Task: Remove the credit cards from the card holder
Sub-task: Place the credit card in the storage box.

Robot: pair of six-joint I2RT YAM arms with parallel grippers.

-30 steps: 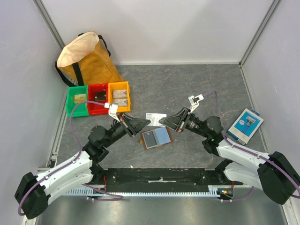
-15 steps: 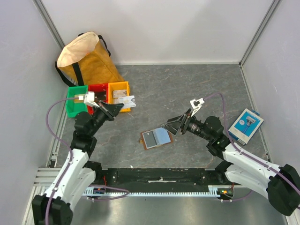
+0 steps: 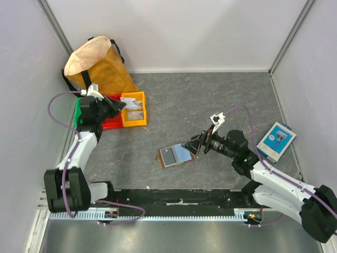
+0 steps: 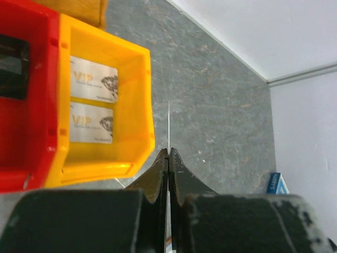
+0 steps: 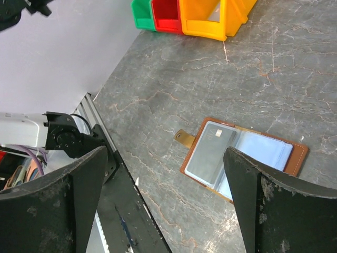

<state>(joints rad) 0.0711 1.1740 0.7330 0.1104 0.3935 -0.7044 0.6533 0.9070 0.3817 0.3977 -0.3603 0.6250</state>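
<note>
Grey stone-patterned counter (image 3: 221, 95) is closed by pale walls on three sides, and most of its middle is free. At the far left, the left tool (image 4: 168, 154) is pinched shut on one credit card (image 4: 168, 118), which the wrist view shows only edge-on, as a thin white line. It hangs by the yellow bin (image 4: 145, 89), where two silver cards (image 4: 93, 84) already lie. The card holder (image 3: 175, 154) lies open near the middle of the counter, and one greyish card (image 5: 212, 149) sits in its left pocket. The right tool (image 3: 196, 144) hovers just beside the holder, jaws spread wide, holding nothing.

First risk, I think: in the wrist view the held card lines up with the bin's right wall more than with its inside, so I cannot tell if it is fully over the compartment. If it is released there, it may hit the rim and slide out onto the counter. The grip is on a narrow edge, so the card could also tilt or slip early.

Second risk: the pocketed card lies flat in its sleeve. A pull by the right tool alone may drag or lift the whole holder, because nothing pins it.

The left arm has little room: the red bin (image 4: 51, 79), the paper bag (image 3: 97, 63) and the left wall are close. The right arm has open counter around it; the blue-and-white packet (image 3: 275, 141) is well apart.
</note>
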